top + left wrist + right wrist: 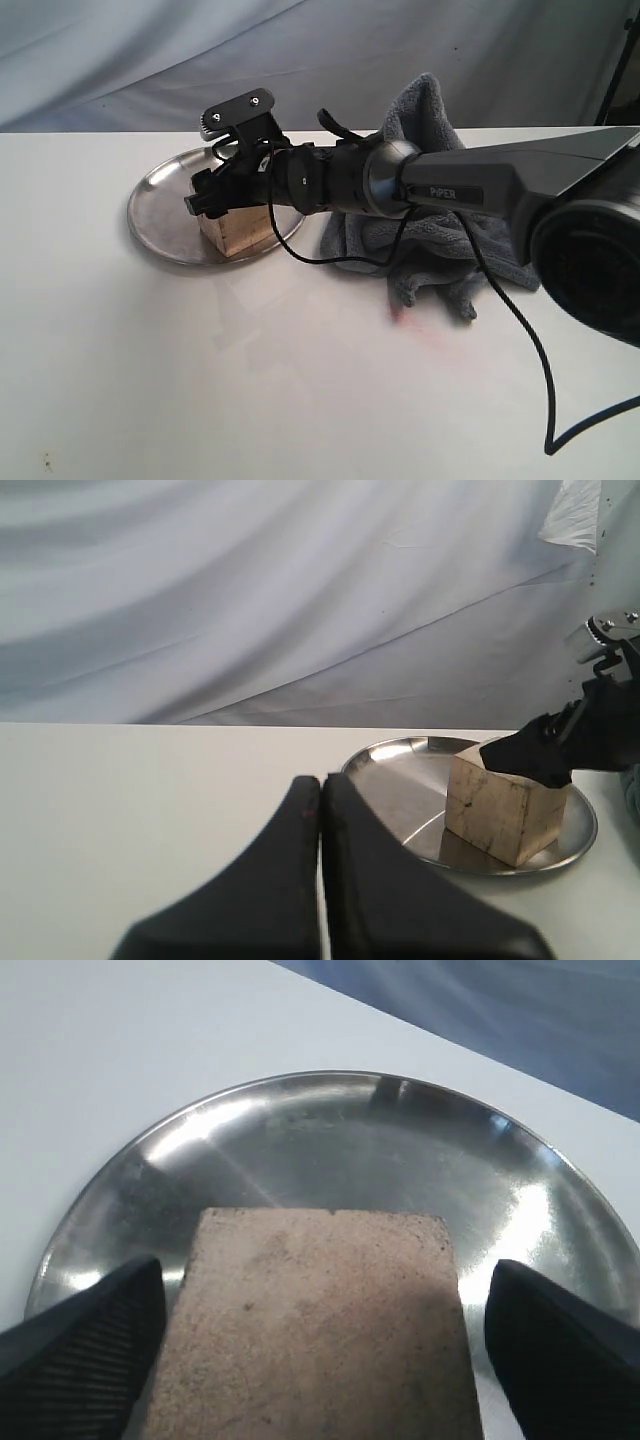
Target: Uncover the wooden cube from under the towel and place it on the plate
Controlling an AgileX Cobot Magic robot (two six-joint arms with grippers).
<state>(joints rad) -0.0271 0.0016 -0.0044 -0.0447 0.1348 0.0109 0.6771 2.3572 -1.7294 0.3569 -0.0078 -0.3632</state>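
The pale wooden cube [240, 230] rests on the round steel plate [160, 215], on the side nearest the towel. My right gripper [212, 198] reaches across from the right and is closed on the cube, its jaws gripping either side of the cube's top. In the right wrist view the cube [320, 1320] lies between the two black fingers [80, 1345]. The crumpled blue-grey towel [430, 245] lies right of the plate, partly behind the arm. My left gripper [320, 785] is shut and empty, well above the table, facing the plate [400, 780] and cube [505, 810].
A loose black cable [520, 330] hangs from the right arm over the white table [200, 380]. A faint red mark [405, 318] shows on the table in front of the towel. A pale cloth backdrop [200, 60] closes off the far side.
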